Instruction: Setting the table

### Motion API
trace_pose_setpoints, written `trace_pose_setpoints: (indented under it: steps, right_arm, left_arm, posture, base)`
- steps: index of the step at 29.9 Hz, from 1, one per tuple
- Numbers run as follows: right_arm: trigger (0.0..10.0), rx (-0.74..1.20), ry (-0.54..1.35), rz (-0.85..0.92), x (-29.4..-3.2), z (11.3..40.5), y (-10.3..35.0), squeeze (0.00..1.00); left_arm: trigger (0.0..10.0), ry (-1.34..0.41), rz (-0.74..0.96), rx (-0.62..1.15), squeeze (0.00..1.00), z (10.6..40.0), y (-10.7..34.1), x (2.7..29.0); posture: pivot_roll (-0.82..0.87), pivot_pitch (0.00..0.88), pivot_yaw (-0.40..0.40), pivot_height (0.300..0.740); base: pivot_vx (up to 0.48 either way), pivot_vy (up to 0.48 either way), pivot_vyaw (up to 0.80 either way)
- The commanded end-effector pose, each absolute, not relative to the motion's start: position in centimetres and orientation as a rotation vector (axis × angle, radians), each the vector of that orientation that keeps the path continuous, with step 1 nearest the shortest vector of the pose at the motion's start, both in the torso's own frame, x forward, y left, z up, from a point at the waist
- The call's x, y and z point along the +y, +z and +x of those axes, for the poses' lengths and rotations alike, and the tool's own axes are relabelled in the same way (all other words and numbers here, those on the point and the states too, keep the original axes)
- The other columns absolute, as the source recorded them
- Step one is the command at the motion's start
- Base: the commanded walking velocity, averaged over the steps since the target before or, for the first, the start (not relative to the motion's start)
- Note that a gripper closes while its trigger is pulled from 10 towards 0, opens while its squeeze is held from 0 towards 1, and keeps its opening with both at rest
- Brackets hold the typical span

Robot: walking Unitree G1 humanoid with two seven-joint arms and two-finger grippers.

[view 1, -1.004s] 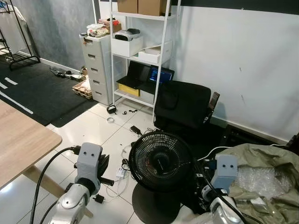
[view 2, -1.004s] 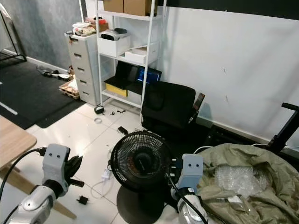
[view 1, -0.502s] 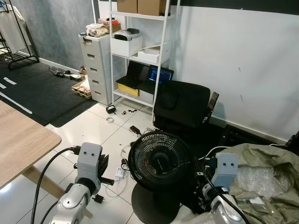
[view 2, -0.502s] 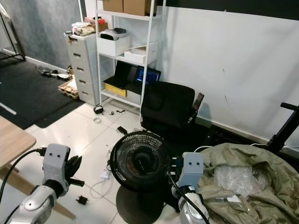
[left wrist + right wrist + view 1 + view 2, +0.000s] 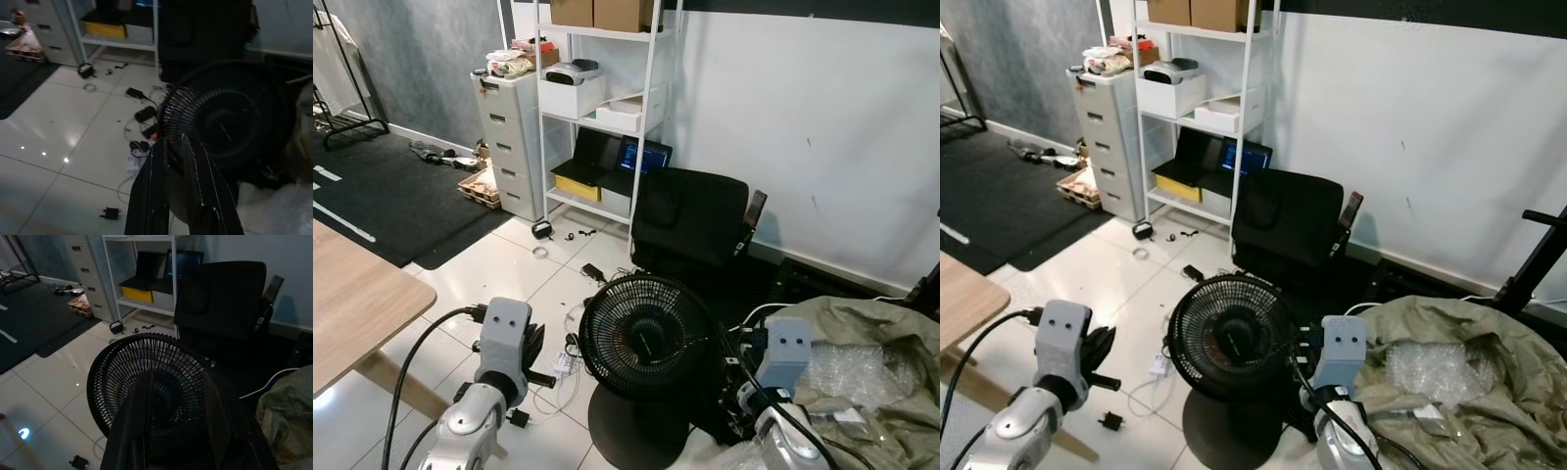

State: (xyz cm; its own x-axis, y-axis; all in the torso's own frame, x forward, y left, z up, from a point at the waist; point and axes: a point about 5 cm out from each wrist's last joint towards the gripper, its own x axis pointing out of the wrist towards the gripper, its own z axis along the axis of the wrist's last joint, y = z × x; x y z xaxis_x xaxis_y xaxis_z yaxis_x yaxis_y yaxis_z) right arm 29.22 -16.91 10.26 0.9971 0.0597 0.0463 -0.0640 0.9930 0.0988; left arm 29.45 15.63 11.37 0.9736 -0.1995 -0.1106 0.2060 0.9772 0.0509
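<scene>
The wooden table, pale and bare-topped, is standing at the robot's left. The left gripper, fingers pressed together, and the right gripper, fingers spread, are hanging empty near a black floor fan.

One fan, one black chair, one white shelf unit, one drawer cabinet, two laptops.

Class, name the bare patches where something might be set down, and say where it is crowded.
Free: the light wooden tabletop; the white tiles between the black mat and the round black floor fan. Crowded: cables and plugs beside the fan.
</scene>
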Motion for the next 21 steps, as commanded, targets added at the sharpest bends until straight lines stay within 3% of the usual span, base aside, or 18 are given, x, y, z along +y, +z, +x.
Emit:
trace_pose_setpoints:
  steps: [1, 21]
  right_arm:
    - [10.0, -0.023, 0.065, 0.105, -16.83, 28.92, 9.87, 0.00]
    - [10.0, 0.016, 0.041, 0.106, -17.29, 28.15, 9.11, 0.00]
  left_arm:
    - [10.0, -0.212, 0.075, 0.131, 0.00, 29.28, 10.98, 15.64]
    - [10.0, -0.169, 0.115, 0.128, 0.00, 28.67, 10.58, 16.08]
  posture:
    - [0.00, 0.040, 0.090, 0.740]
    - [0.01, 0.077, 0.064, 0.740]
  base:
    - [0.000, 0.000, 0.00]
    - [0.000, 0.000, 0.00]
